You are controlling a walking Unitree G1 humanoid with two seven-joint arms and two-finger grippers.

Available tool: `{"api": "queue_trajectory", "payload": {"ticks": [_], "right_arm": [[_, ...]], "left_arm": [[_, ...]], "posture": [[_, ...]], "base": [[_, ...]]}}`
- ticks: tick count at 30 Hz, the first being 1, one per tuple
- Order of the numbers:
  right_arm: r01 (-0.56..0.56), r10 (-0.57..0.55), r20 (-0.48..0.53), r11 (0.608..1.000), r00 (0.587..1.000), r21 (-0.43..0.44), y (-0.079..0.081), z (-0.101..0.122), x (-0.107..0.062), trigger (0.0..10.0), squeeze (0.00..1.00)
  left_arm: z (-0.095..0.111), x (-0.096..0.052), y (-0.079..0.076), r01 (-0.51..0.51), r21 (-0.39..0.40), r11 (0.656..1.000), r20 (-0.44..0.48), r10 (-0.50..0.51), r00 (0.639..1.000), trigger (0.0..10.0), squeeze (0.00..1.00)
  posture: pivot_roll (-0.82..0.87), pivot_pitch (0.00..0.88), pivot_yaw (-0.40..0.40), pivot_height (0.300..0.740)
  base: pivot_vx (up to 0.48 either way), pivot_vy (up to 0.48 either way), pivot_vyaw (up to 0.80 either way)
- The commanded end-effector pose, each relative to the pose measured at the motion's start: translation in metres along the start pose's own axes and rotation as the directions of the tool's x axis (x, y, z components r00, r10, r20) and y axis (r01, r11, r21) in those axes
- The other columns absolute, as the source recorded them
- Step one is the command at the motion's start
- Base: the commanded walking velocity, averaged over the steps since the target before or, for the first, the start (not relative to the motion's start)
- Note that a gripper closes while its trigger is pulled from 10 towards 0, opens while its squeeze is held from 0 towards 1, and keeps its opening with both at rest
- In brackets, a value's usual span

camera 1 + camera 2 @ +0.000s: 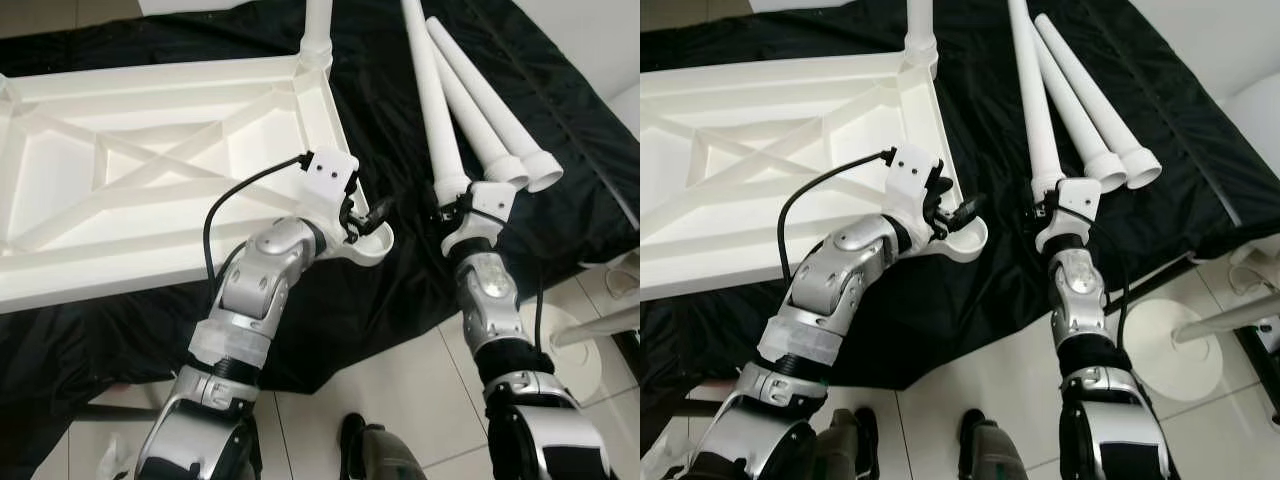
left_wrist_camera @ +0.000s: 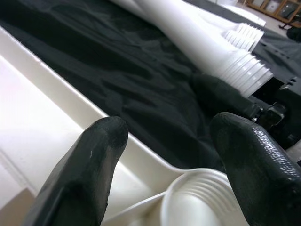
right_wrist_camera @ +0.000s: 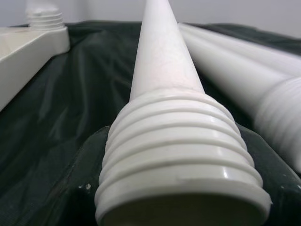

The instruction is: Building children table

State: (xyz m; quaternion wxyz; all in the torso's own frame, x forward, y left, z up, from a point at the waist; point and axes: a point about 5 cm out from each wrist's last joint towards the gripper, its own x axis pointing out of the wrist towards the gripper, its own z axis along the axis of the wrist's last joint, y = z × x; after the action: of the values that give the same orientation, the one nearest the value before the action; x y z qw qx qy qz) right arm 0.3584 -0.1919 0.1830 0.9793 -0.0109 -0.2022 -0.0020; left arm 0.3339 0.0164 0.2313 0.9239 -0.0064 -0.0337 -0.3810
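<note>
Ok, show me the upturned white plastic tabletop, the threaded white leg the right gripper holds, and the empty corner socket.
Upturned white plastic tabletop [image 1: 120, 150]: left eye view, on its cross-braced underside.
Threaded white plastic leg [image 3: 169, 122]: right wrist view, on its threads.
Round corner socket [image 1: 372, 240]: left eye view, on its rim.

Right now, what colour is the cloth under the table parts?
Black; the cloth shows best in the left eye view.

A black cloth [image 1: 400, 290] covers the surface — perhaps a bed — bearing the upturned tabletop [image 1: 150, 190] and three table legs [image 1: 470, 100].
</note>
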Motion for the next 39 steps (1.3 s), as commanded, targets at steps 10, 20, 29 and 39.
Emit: {"api": "queue_trajectory", "payload": {"ticks": [10,20,29,39], "right_arm": [[0.106,-0.066,0.269,0.985,0.961,-0.138,-0.005,0.040,-0.017,10.0,0.00],[0.051,0.028,0.336,0.973,0.941,-0.225,0.011,0.053,-0.017,10.0,0.00],[-0.028,0.127,0.354,0.962,0.927,-0.272,0.034,0.052,-0.023,10.0,0.00],[-0.126,0.246,0.355,0.936,0.902,-0.327,0.061,0.050,-0.029,10.0,0.00]], "left_arm": [[0.018,0.009,0.010,0.043,-0.158,0.987,0.091,-0.029,0.995,10.0,0.00],[0.051,0.004,0.015,0.268,-0.279,0.922,0.259,-0.196,0.946,10.0,1.00],[0.074,0.002,0.006,0.476,-0.318,0.820,0.319,-0.380,0.868,10.0,0.00],[0.081,0.009,0.004,0.517,-0.369,0.772,0.308,-0.423,0.852,10.0,0.00]], "posture": [[-0.02,0.122,0.034,0.740],[-0.02,0.076,0.040,0.740],[-0.02,0.050,0.045,0.740],[-0.02,0.032,0.052,0.740]], "base": [[0.000,0.000,0.00],[0.000,0.000,0.00],[0.000,0.000,0.00],[0.000,0.000,0.00]]}}
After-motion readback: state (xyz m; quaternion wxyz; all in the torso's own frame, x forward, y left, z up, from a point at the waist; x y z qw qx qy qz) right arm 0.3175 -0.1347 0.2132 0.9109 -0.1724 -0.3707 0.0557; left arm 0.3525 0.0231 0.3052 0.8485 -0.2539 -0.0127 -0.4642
